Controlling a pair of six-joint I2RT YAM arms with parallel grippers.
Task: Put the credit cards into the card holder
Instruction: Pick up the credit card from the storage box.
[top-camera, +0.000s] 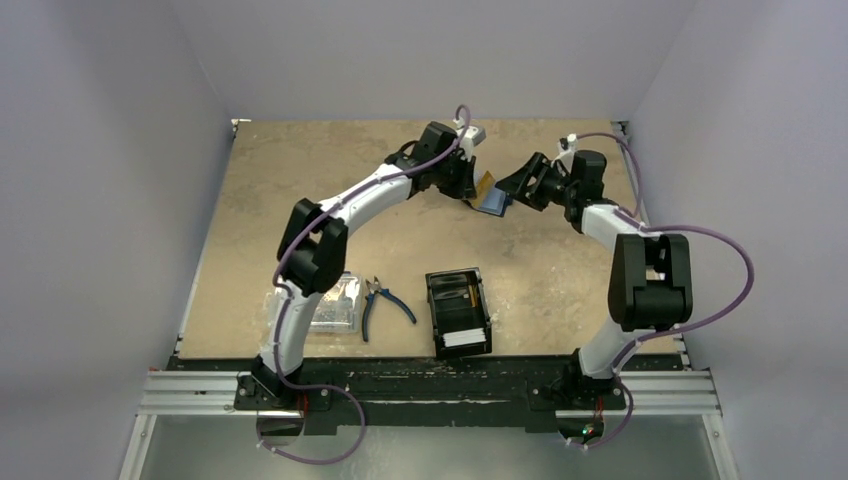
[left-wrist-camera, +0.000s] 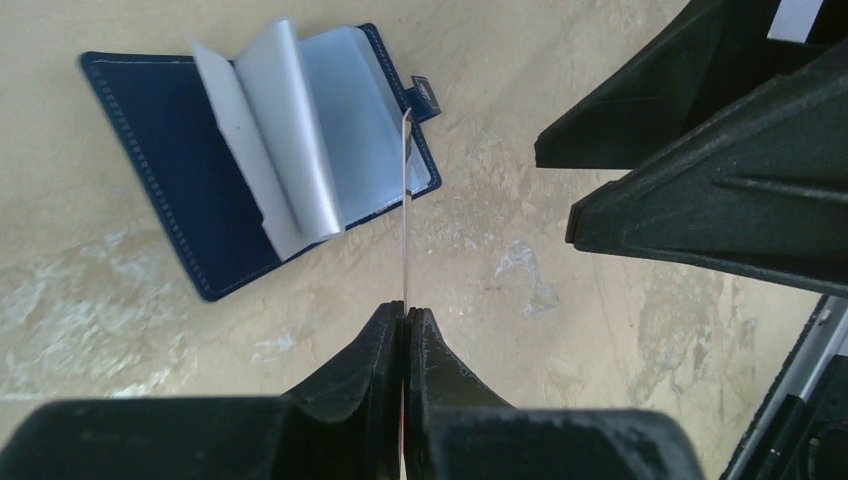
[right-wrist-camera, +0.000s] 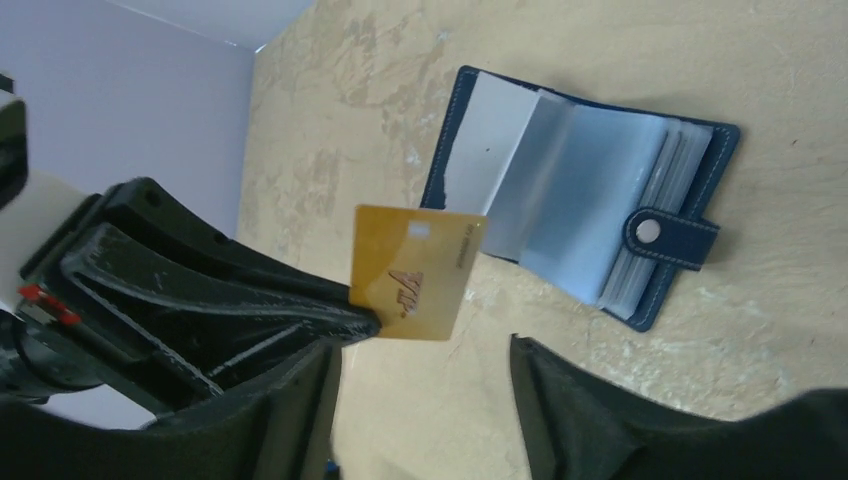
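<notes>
The navy card holder (left-wrist-camera: 170, 150) lies open on the table with its clear sleeves fanned up; it also shows in the right wrist view (right-wrist-camera: 580, 190) and the top view (top-camera: 493, 204). My left gripper (left-wrist-camera: 405, 312) is shut on an orange-yellow credit card (right-wrist-camera: 415, 270), seen edge-on in the left wrist view (left-wrist-camera: 405, 200), held upright just above and beside the card holder. My right gripper (right-wrist-camera: 420, 400) is open and empty, close to the card and the card holder, at the far middle of the table (top-camera: 518, 188).
A black open-topped tray (top-camera: 440, 320) with white cards (top-camera: 462, 338) stands near the front middle. Blue-handled pliers (top-camera: 385, 300) and a clear plastic box (top-camera: 335, 303) lie to its left. The right gripper's fingers (left-wrist-camera: 700, 140) crowd the upper right of the left wrist view.
</notes>
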